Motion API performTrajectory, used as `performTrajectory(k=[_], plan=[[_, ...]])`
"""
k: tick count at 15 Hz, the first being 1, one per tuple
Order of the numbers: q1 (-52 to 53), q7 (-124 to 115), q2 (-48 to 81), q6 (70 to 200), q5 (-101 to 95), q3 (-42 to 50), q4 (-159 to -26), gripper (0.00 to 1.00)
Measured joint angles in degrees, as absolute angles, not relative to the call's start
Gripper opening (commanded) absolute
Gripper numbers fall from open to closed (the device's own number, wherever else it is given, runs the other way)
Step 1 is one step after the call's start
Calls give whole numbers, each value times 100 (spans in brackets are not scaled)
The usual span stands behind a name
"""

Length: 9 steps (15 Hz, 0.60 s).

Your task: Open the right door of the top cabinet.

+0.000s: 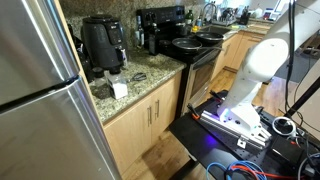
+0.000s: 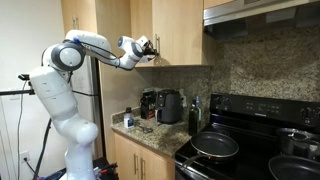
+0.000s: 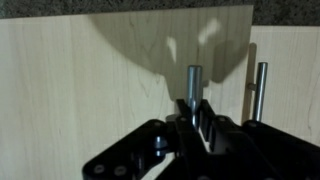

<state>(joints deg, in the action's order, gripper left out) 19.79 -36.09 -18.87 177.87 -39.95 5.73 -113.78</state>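
— So, where is the gripper (image 3: pixel 196 118) right now?

— Up at the cabinet (image 2: pixel 180 30), with the arm (image 2: pixel 100 45) stretched high. In the wrist view its jaws sit drawn in against the handle (image 3: pixel 194 80), one on each side, so it looks to be pinching it. The door (image 3: pixel 90 80) seems shut or nearly so, and nothing inside the cabinet shows.

— What could go wrong from here?

— The grip, first. It sits toward one end of the handle, at 6 o'clock of the part I can see. The door wants to turn about its hinge, so a straight pull would twist the bar in the jaws and it could slide out.

— And that other handle (image 3: pixel 260 85)?

— It stands near, at 3 o'clock of the held one, across the seam. A sideways drift would knock a jaw against it. I also can't be sure which of the two belongs to the right door. Granite shows at 12 o'clock in the wrist view, which hints that the picture is upside down.

— Anything about the arm?

— It reaches far up. The wrist must follow the door's arc, and if it runs short of reach, the pull stalls or strains the hinge.
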Motion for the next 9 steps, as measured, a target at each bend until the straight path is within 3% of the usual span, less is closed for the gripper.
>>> performTrajectory(k=[9], plan=[[1589,-4078,-2476,17786,-4223,339,-11916,4]])
